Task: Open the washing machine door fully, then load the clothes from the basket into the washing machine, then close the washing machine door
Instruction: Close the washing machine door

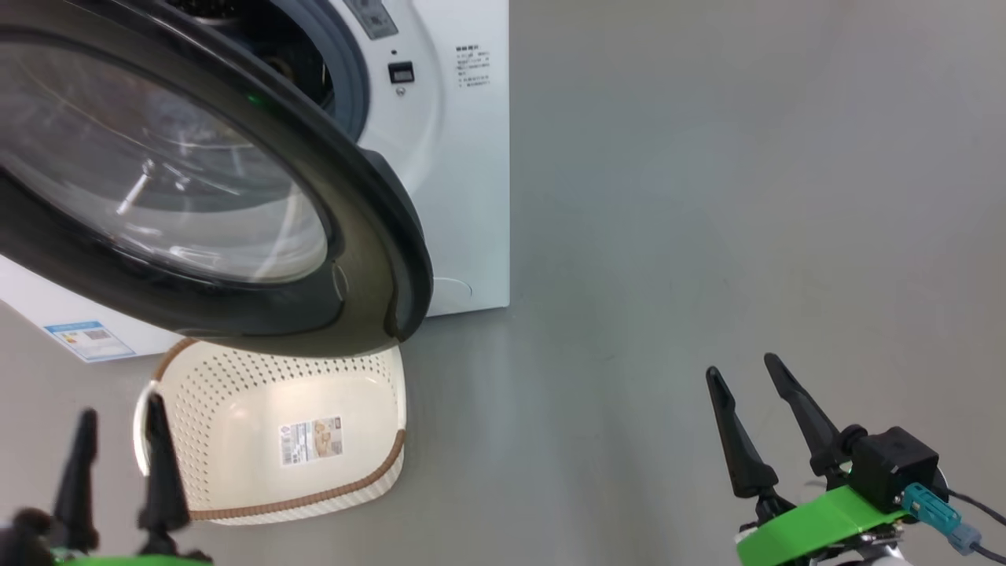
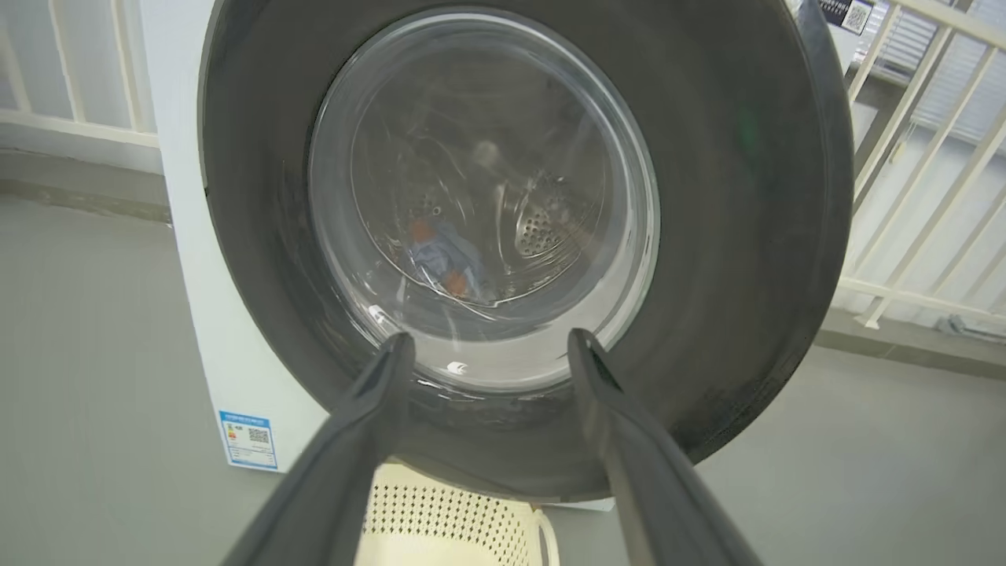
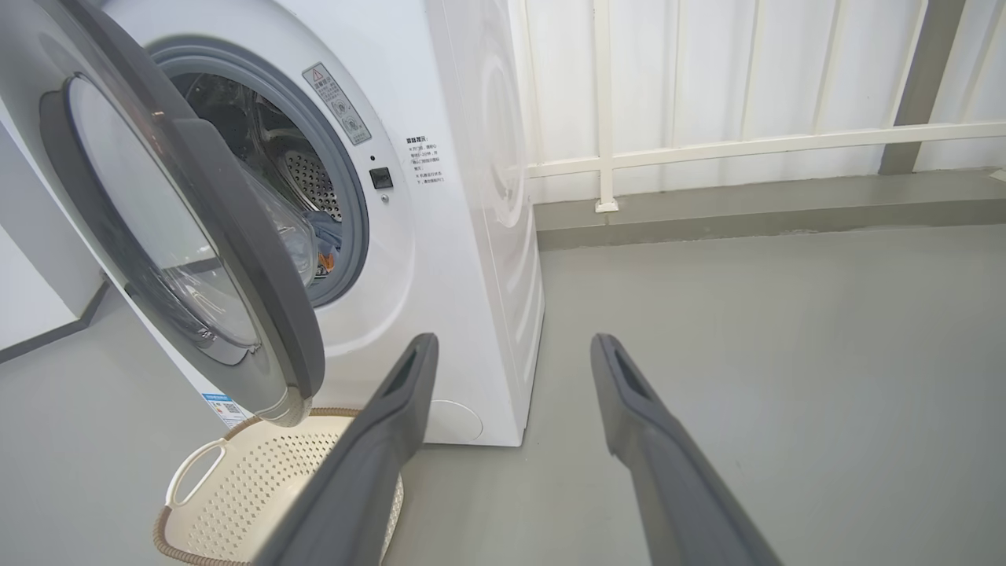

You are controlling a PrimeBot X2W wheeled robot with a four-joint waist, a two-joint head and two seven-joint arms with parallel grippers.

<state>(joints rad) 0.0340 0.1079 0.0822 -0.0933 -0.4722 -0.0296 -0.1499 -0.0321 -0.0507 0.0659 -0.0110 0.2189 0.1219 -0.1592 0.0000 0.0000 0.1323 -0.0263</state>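
The washing machine door (image 1: 196, 181) stands swung partway out from the washing machine (image 1: 464, 157). Its free edge hangs over the back rim of the basket (image 1: 236, 409), which sits on the floor (image 1: 707, 196) just in front of the machine. The basket is bare down to the paper label (image 1: 312, 440) on its bottom. The clothes (image 3: 324, 232) lie inside the drum, a patch of blue and orange visible past the grey gasket, and in the left wrist view also through the door glass. So I judge the loading finished and the closing not yet done.

The left gripper (image 1: 119, 405) is spread wide and carries nothing. It is held up level with the door, well above the basket's left end. Its wrist view looks straight at the outer face of the door, which looks like a sensible stance for pushing the door home. The right gripper (image 1: 741, 364) is also spread and holds nothing. It is parked well apart over bare floor, to the right of the machine, probably to keep out of the door's swing.

The basket seems low enough to pass under the door's bottom edge, though I cannot tell how much room there is between them.
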